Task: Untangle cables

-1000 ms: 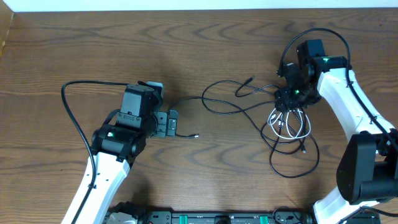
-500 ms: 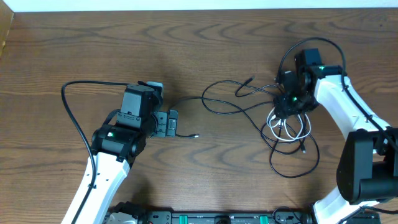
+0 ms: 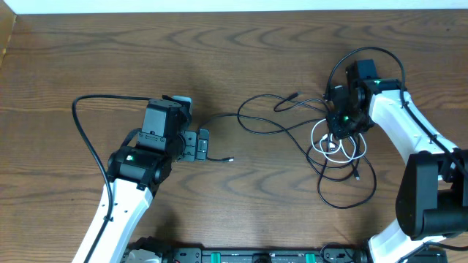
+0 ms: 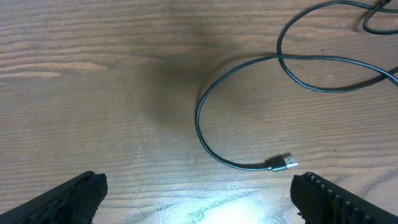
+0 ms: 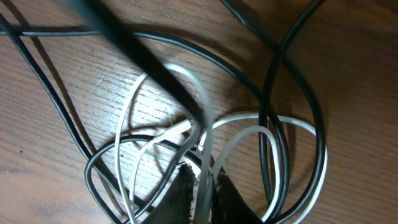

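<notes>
The cables lie tangled at the right of the wooden table. The white cable (image 3: 322, 144) sits in small loops under my right gripper (image 3: 338, 130). The long black cable (image 3: 263, 132) loops leftward and ends in a plug (image 3: 229, 158). In the right wrist view my right gripper (image 5: 202, 171) is shut on a strand of the white cable (image 5: 239, 117), with black cable (image 5: 155, 35) loops crossing around it. My left gripper (image 4: 199, 202) is open well above the bare table, and the black plug (image 4: 285, 163) lies just ahead of its right finger (image 4: 336, 199).
A thick black lead (image 3: 82, 124) fixed to the left arm arcs over the table's left side. Another lead (image 3: 365, 52) loops above the right wrist. The table's far edge (image 3: 234, 12) runs along the top.
My right gripper has closed on the white cable strand and shifted slightly; the white loops moved a little with it. The left arm has not moved.
</notes>
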Controlling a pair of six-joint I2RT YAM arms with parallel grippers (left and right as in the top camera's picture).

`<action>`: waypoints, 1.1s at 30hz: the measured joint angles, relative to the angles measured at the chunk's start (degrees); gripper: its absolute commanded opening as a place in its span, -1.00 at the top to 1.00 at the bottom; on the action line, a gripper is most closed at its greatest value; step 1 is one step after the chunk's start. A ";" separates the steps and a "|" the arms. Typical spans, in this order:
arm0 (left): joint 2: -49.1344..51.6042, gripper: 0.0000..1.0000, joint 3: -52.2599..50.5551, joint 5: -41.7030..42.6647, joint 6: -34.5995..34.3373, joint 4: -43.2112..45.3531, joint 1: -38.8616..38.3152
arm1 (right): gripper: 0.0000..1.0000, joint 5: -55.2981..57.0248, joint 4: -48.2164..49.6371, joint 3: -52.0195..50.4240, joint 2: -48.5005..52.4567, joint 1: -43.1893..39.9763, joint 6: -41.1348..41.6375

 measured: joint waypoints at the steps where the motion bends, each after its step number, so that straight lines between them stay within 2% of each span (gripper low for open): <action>1: 0.00 -0.99 0.00 0.02 0.00 0.00 0.00 | 0.88 0.02 0.00 0.00 0.00 0.00 0.02; 10: 0.00 -0.99 0.00 0.00 0.00 0.00 0.00 | 0.90 -0.59 -0.39 0.17 -1.25 0.00 0.00; 15: 0.00 -0.99 0.00 0.02 0.00 0.00 0.00 | 0.82 -0.87 -0.37 0.50 -8.22 0.00 -0.02; 20: 0.00 -0.99 0.00 0.00 0.00 0.00 0.00 | 0.84 0.90 -0.09 1.42 -16.76 0.00 0.00; 27: 0.00 -0.99 0.00 0.02 0.00 0.00 0.00 | 0.86 3.52 -0.09 1.55 -20.26 0.00 0.00; 29: 0.00 -0.99 0.00 0.00 0.00 0.00 0.00 | 0.76 2.99 -0.09 1.55 -20.24 0.00 -0.31; 31: 0.00 -0.99 0.00 0.02 0.00 0.00 0.00 | 0.40 0.48 -0.13 1.55 -20.20 0.00 -2.10; 33: 0.00 -0.99 0.00 0.00 0.00 0.00 0.00 | 0.17 -2.75 -0.11 1.55 -19.82 0.00 -5.14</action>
